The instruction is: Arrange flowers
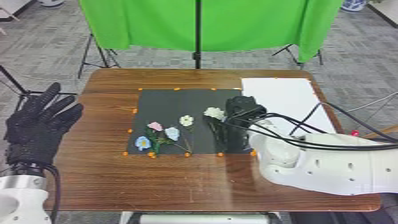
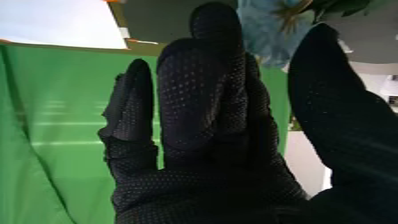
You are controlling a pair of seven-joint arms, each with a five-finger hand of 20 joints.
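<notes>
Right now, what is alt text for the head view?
The robot's right hand is beside a white flower on a dark mat on a brown table; more flowers lie left, and the left hand hovers open.

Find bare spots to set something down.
Bare: table between black mat and near edge; wood left of the mat; mat's far-left part, beyond the flowers. Crowded: mat's near-left part, flowers close together; mat's right side, right hand beside a white bloom.

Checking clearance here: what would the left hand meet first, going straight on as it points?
The left hand would probably meet the green cloth near its left edge; the way there looks free, though depth is unclear.
</notes>
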